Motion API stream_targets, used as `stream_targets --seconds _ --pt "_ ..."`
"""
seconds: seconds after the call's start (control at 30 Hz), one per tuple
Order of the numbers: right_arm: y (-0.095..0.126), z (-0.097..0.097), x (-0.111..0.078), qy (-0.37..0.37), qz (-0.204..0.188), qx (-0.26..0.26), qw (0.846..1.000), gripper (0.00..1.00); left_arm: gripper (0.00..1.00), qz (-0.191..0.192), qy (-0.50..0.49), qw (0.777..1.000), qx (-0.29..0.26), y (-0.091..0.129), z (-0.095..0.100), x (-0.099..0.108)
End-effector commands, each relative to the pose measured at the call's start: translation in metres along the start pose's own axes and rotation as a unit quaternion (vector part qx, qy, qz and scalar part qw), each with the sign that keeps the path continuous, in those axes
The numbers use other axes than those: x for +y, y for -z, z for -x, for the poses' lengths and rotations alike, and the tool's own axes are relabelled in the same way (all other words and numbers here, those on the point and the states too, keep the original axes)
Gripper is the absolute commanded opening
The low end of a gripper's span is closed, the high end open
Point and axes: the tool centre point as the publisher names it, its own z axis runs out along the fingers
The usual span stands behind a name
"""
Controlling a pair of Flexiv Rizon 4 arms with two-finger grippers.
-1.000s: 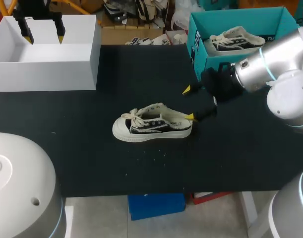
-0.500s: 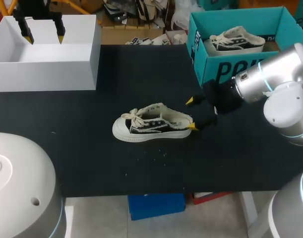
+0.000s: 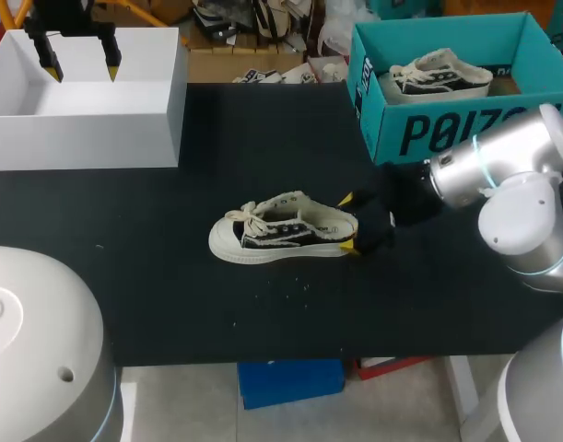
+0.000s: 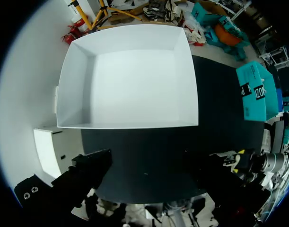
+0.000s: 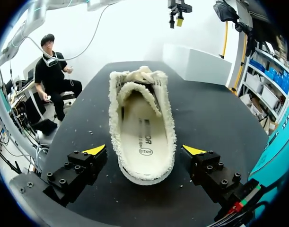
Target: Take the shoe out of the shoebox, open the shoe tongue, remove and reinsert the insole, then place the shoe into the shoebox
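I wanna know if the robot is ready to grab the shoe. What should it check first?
1. Shoe out of the shoebox, upright on the table: ok.
2. Right gripper open around the heel: ok.
3. Fingers gripping the heel: not ok, gaps on both sides.
4. Insole lying inside the shoe: ok.
5. Left gripper out of the way, above the white box: ok.

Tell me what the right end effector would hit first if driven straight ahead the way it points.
The shoe: the open right end effector points at its heel, a yellow tip on either side and seemingly not touching, so the heel would probably enter between them first.
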Motion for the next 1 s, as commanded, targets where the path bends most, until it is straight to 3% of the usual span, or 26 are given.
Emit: stream_targets --seconds 0.03,0.57,1.0 --pt "-0.011 -0.001 0.0 -0.003 0.004 0.0 1.0 1.0 1.0 0.0 0.001 1.0 -0.001 0.001 0.0 0.001" --pt "-0.028 0.0 -0.01 -0.013 0.011 0.006 1.0 1.0 1.0 0.0 0.001 1.0 -0.001 0.001 0.0 0.001" --pt "-0.018 0.006 -0.009 -0.009 0.011 -0.003 1.0 1.0 1.0 0.0 0.001 1.0 -0.001 0.001 0.0 0.001"
